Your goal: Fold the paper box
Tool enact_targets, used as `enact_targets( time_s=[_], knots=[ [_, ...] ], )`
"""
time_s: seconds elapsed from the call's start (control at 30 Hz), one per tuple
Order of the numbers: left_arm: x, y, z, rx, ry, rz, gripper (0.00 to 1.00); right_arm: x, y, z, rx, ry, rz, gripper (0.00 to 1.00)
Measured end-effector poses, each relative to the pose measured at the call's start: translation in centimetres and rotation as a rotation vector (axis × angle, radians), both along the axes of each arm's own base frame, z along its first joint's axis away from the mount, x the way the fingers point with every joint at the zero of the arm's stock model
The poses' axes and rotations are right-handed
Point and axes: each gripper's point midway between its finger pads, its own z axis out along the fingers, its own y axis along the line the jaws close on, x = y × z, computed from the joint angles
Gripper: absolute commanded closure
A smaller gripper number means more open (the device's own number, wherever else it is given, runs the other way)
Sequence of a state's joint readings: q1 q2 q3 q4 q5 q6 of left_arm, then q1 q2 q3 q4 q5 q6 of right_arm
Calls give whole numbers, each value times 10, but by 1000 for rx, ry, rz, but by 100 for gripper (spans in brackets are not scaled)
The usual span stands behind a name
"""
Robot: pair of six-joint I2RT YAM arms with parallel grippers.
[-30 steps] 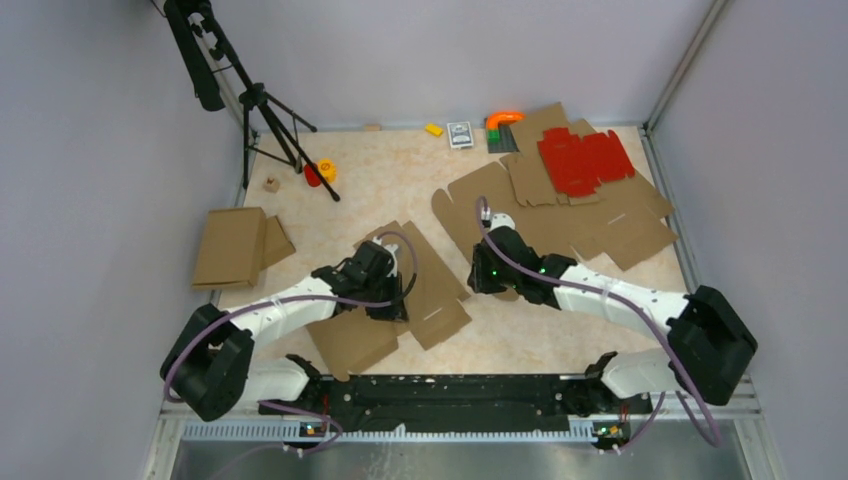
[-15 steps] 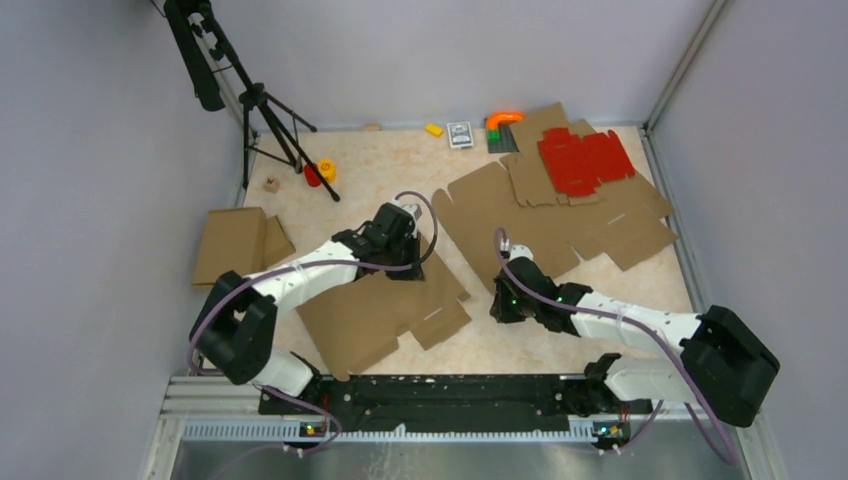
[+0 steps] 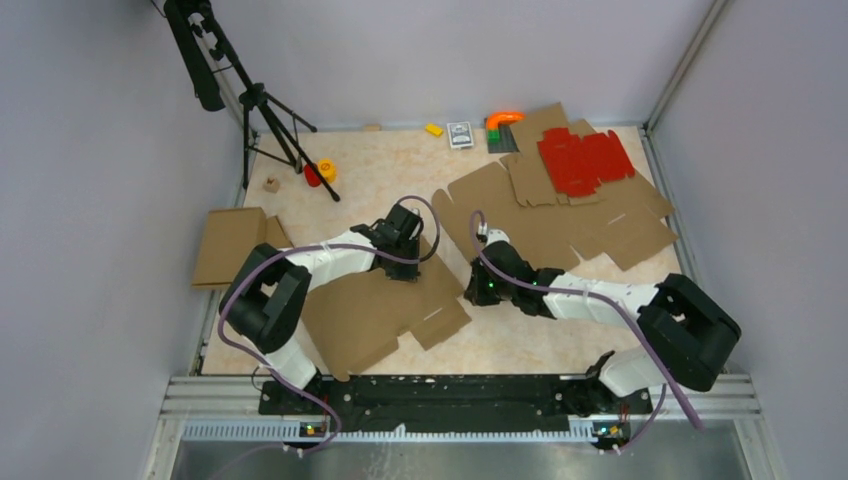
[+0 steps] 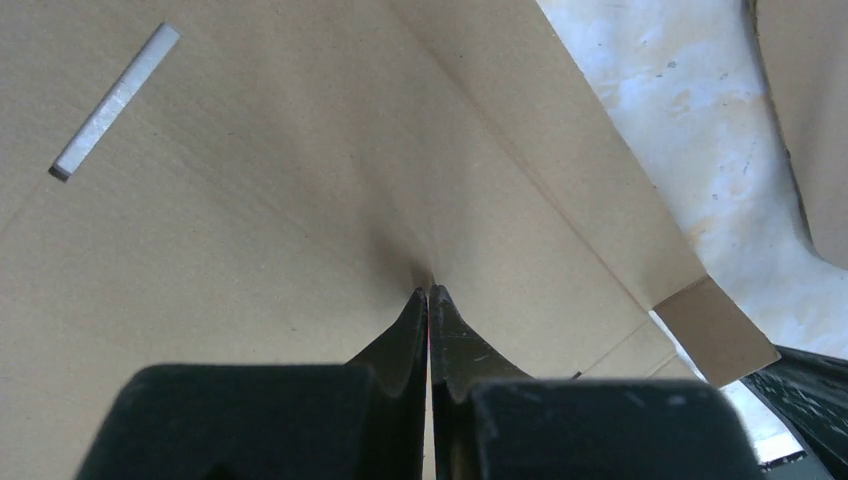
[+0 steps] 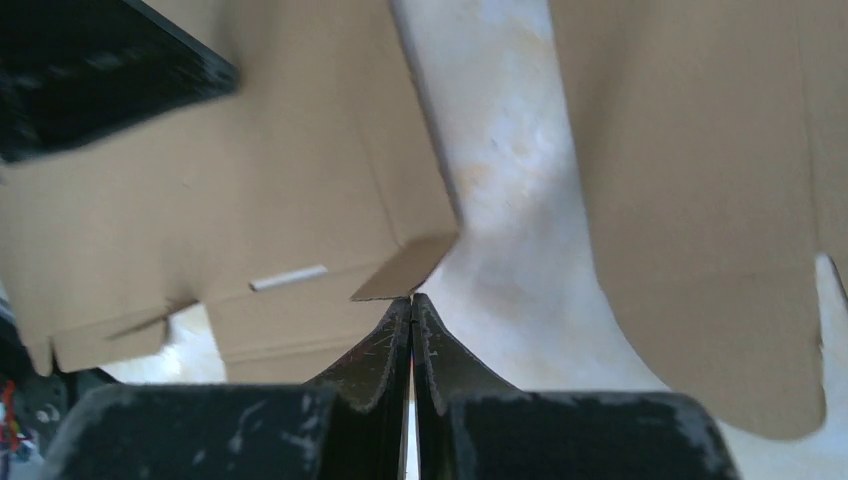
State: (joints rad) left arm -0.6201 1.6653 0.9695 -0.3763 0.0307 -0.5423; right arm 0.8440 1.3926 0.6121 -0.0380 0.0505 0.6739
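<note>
Both claws closed, empty: I'd pin the paper box (image 3: 370, 315) with the left gripper (image 4: 428, 292) while the right gripper (image 5: 411, 298) lifts its corner flap (image 5: 405, 270).

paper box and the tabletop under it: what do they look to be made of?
Paper box: plain brown cardboard, matte; fibrous grain, creases and a die-cut slot show. Tabletop: hard, smooth, pale marble-patterned surface; probably laminate or stone, cannot tell which.

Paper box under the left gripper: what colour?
The paper box is plain brown; left wrist view shows best.
</note>
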Motion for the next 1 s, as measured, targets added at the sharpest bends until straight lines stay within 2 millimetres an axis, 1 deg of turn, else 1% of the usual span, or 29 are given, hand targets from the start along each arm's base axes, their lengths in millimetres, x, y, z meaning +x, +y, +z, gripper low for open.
enact_targets(
  time_s=[0.1, 0.2, 0.37, 0.6, 0.77, 1.0],
  knots=[
    [-1, 1, -5, 12, 11, 1, 100, 12, 15, 13, 38, -32, 5, 100],
    [-1, 1, -5, 12, 9, -3, 100, 22, 26, 19, 56, -50, 11, 100],
    [-1, 1, -5, 12, 8, -13, 100, 27, 33, 7, 32, -27, 18, 100],
    [-2, 0, -5, 11, 10, -24, 100, 27, 34, -14, -11, 11, 25, 100],
    [-2, -1, -7, 6, 16, -40, 100, 37, 42, -13, -16, 1, 18, 100],
    [-3, -7, -7, -23, 21, -69, 100, 38, 36, -16, -47, 2, -4, 100]
  ],
)
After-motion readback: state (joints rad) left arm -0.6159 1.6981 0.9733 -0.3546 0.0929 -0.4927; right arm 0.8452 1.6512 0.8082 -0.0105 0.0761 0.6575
